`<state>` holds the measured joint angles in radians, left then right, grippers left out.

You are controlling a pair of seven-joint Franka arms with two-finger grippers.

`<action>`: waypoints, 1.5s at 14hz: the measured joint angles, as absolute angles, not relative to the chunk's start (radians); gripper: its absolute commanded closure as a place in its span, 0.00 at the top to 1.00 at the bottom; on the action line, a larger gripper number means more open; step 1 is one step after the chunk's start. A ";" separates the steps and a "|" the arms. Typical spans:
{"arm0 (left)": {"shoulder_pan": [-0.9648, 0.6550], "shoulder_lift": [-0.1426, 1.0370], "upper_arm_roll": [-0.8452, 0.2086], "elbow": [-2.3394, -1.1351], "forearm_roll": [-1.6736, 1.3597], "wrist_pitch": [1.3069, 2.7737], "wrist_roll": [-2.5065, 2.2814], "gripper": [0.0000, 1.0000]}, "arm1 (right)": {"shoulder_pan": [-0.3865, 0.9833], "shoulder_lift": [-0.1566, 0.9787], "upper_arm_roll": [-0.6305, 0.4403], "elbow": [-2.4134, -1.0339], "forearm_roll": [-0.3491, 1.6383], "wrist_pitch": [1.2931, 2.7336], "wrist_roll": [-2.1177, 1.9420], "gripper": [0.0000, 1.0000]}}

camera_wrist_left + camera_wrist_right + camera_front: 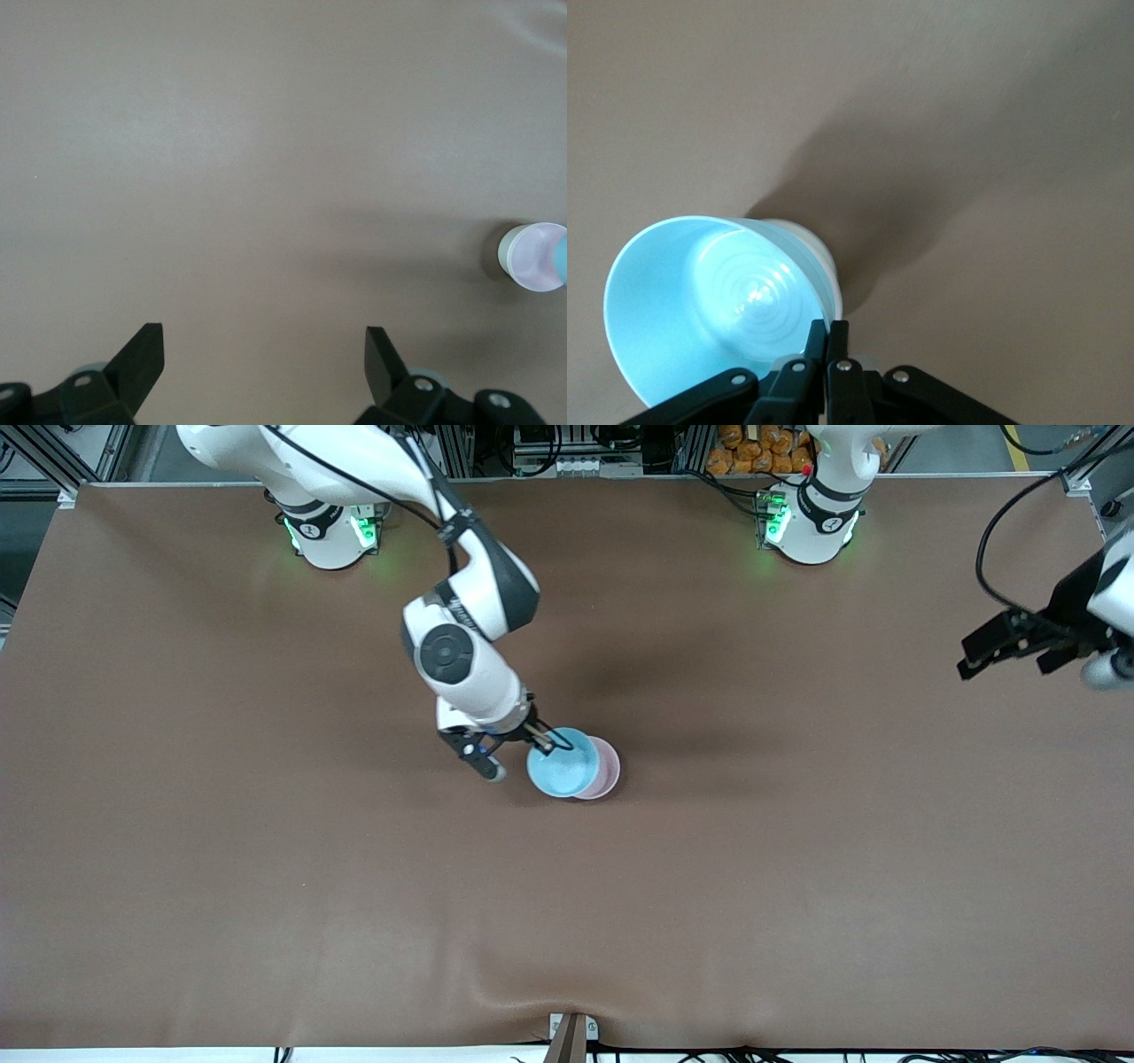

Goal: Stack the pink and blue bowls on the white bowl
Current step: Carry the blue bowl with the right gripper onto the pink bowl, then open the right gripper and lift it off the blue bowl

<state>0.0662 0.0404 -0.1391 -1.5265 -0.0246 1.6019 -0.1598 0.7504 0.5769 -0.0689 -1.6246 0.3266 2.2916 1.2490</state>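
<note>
Right tool [547,740] clamped the blue bowl [563,763] over the pink bowl [606,769], nesting unfinished; left tool [1005,646] waited, fingers apart.

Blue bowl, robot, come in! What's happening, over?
Right gripper shut on blue bowl rim, over pink bowl. Left gripper open, waiting at its table end. Nothing in the way.

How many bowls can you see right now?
3. The blue bowl, pinched by the right gripper, is over the pink bowl, which sits in the white bowl mid-table. Left gripper waits open.
</note>
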 measured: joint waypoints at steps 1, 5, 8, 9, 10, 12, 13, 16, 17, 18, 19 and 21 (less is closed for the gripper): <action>0.066 0.051 -0.139 -1.526 -0.025 1.606 -0.160 1.00 | 0.763 0.596 -0.069 -1.599 0.327 2.292 1.272 0.00; 0.066 0.042 -0.139 -1.525 -0.025 1.595 -0.160 1.00 | 0.787 0.640 -0.073 -1.559 0.313 2.291 1.297 0.00; 0.066 0.031 -0.140 -1.525 -0.025 1.578 -0.160 1.00 | 0.786 0.654 -0.080 -1.559 0.295 2.290 1.297 0.00; 0.066 0.029 -0.140 -1.525 -0.025 1.570 -0.160 1.00 | 0.787 0.658 -0.080 -1.559 0.291 2.291 1.297 0.00; 0.067 0.027 -0.139 -1.525 -0.025 1.565 -0.160 1.00 | 0.787 0.661 -0.080 -1.559 0.290 2.293 1.297 0.00; 0.067 0.023 -0.139 -1.525 -0.025 1.564 -0.160 1.00 | 0.788 0.670 -0.080 -1.559 0.290 2.303 1.297 0.00; 0.067 0.020 -0.139 -1.525 -0.025 1.564 -0.160 1.00 | 0.790 0.675 -0.079 -1.559 0.289 2.308 1.297 0.00; 0.066 0.012 -0.141 -1.525 -0.025 1.561 -0.160 1.00 | 0.797 0.692 -0.078 -1.558 0.289 2.328 1.298 0.02; 0.065 0.010 -0.144 -1.525 -0.025 1.560 -0.160 1.00 | 0.798 0.695 -0.078 -1.558 0.289 2.329 1.298 0.45; 0.065 0.009 -0.149 -1.525 -0.025 1.559 -0.160 1.00 | 0.798 0.695 -0.080 -1.558 0.289 2.329 1.298 0.83; 0.065 0.009 -0.155 -1.525 -0.025 1.556 -0.161 1.00 | 0.798 0.695 -0.083 -1.558 0.289 2.329 1.299 1.00; 0.065 0.009 -0.163 -1.525 -0.025 1.545 -0.162 1.00 | 0.789 0.695 -0.092 -1.550 0.289 2.329 1.299 1.00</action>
